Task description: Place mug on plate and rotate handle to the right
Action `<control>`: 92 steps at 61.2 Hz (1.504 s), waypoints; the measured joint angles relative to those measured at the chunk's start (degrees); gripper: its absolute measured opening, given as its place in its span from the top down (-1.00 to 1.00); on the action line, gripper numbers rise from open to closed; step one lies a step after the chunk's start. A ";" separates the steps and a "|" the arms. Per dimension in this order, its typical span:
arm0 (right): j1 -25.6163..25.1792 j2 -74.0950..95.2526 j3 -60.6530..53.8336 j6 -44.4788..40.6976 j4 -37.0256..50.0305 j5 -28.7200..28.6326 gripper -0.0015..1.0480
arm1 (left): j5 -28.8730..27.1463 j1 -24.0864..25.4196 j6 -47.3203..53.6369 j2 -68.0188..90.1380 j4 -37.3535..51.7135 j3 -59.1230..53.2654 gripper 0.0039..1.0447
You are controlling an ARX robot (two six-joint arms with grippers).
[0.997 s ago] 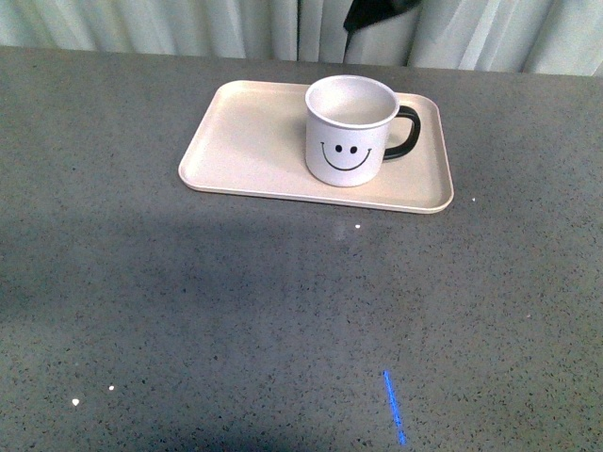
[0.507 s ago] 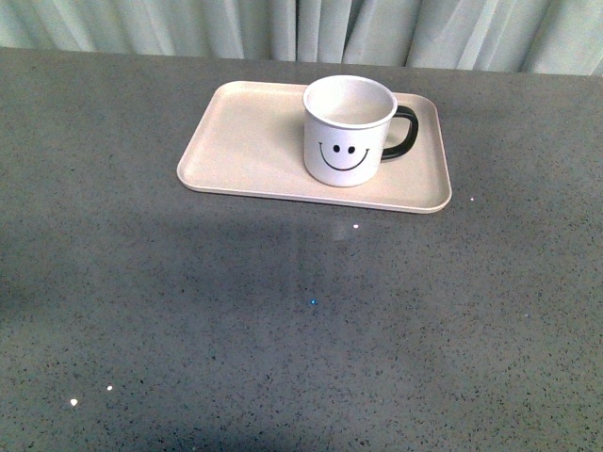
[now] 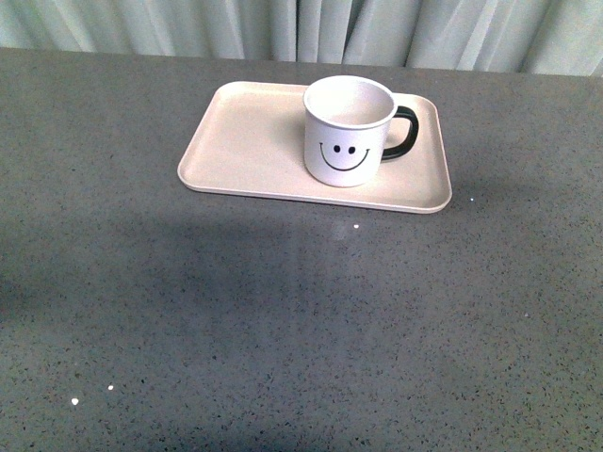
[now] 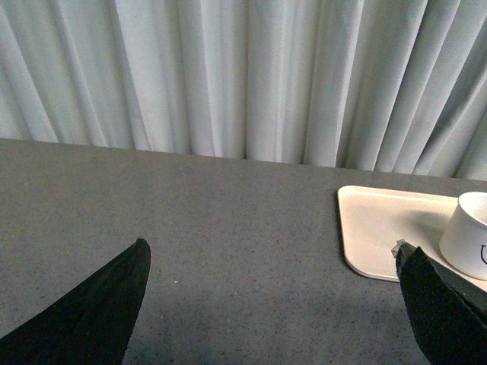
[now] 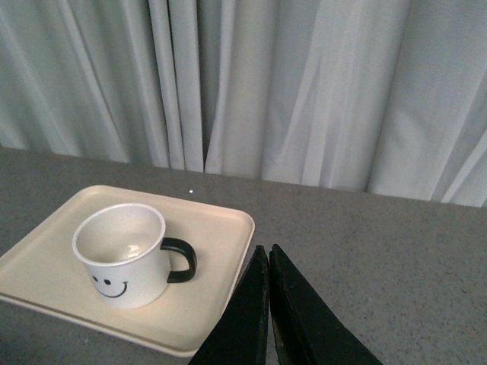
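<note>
The white mug (image 3: 348,132) with a black smiley face stands upright on the right half of the pale beige plate (image 3: 245,141). Its black handle (image 3: 402,134) points to the right. Neither arm shows in the front view. In the right wrist view the mug (image 5: 124,255), its handle (image 5: 183,261) and the plate (image 5: 217,304) lie a short way off from my right gripper (image 5: 268,249), whose jaws are shut with nothing between them. In the left wrist view my left gripper (image 4: 272,255) is open over bare table, away from the plate (image 4: 377,228) and the mug (image 4: 468,236).
The grey speckled table (image 3: 283,330) stretches wide in front of the plate. Pale curtains (image 3: 311,28) hang along the table's far edge.
A dark shape at the top of the front view a second ago is gone. A blue streak on the near table has also vanished. Mug and plate have stayed put.
</note>
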 joint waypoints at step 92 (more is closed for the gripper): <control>0.02 -51.65 -11.91 0.00 -38.07 -0.02 0.97 | 0.02 0.00 0.00 0.00 0.00 0.00 -0.83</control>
